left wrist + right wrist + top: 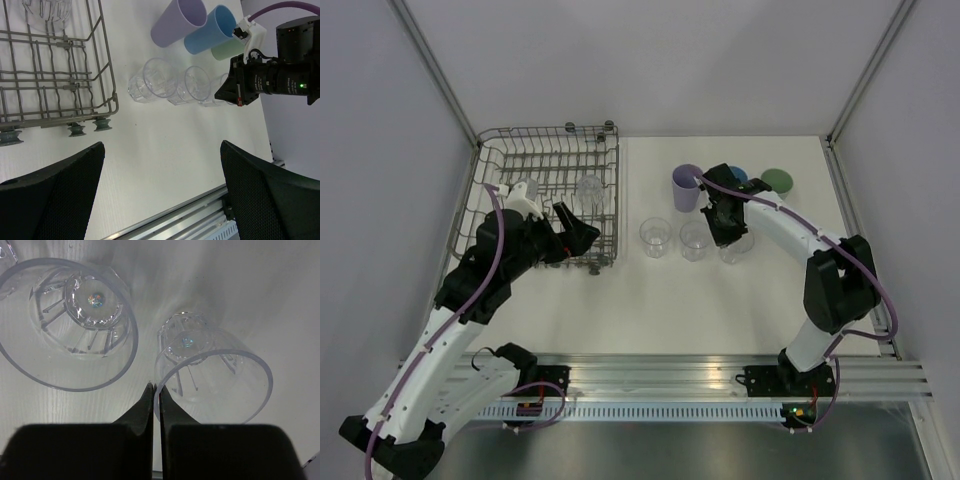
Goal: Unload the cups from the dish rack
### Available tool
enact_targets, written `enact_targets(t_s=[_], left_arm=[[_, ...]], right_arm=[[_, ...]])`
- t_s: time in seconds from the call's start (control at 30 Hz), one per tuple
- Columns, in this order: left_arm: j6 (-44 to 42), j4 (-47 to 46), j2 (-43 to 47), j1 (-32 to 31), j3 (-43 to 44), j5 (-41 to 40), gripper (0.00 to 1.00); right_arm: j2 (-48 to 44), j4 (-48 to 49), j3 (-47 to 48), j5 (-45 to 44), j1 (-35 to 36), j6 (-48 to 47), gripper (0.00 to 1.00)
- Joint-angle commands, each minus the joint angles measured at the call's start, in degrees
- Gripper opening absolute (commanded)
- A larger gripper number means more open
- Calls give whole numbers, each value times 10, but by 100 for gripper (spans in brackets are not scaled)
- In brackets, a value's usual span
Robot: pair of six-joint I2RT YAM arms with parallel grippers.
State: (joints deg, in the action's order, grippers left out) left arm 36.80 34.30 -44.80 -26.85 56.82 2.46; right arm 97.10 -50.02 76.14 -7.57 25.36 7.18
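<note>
The grey wire dish rack point(490, 160) stands at the back left and holds one clear cup point(588, 188), also seen in the left wrist view point(45, 10). My left gripper point(582, 228) hovers open over the rack's front right corner with nothing between its fingers point(65, 190). Three clear cups stand in a row on the table point(655, 236), point(696, 240), point(737, 250). My right gripper point(728, 232) is shut on the rim of the rightmost clear cup point(215, 375), one finger inside and one outside. Lilac point(687, 187), blue point(737, 176) and green point(778, 182) cups stand behind.
A second clear cup point(65, 322) stands close to the left of the gripped one. The metal rail point(700, 375) runs along the near edge of the table. Grey walls enclose the table at the back and on both sides.
</note>
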Motion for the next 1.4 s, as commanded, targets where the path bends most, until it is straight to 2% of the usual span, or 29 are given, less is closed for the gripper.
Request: enact_targets(t_s=[0.0,0.83,0.93,1.0,1.1,1.2,1.3,1.37], left_arm=[[-23,0,-1,-1,-3,-3,100],[-23,0,-7,-1,-3,5,100],[-25,-1,-6,-1,-2,5,100],[-26,0,-6,-1,-2,4,100],[-26,-1,-9,-1,-1,4,100],[-29,1,-9,-1,-1,4,100],[-34,1,-14,-1,0,-8,100],[-35,8,-26,-1,7,-23,100]], right_arm=[[9,4,27,5,-1,-15,0],[41,12,45,-1,-1,-30,9],[35,8,43,-8,-1,-28,17],[27,5,43,-9,-1,-27,18],[20,2,46,-9,-1,-26,28],[9,-2,48,-10,-1,-25,29],[-9,-7,52,-1,-1,-23,34],[-30,-14,57,6,-1,-21,72]])
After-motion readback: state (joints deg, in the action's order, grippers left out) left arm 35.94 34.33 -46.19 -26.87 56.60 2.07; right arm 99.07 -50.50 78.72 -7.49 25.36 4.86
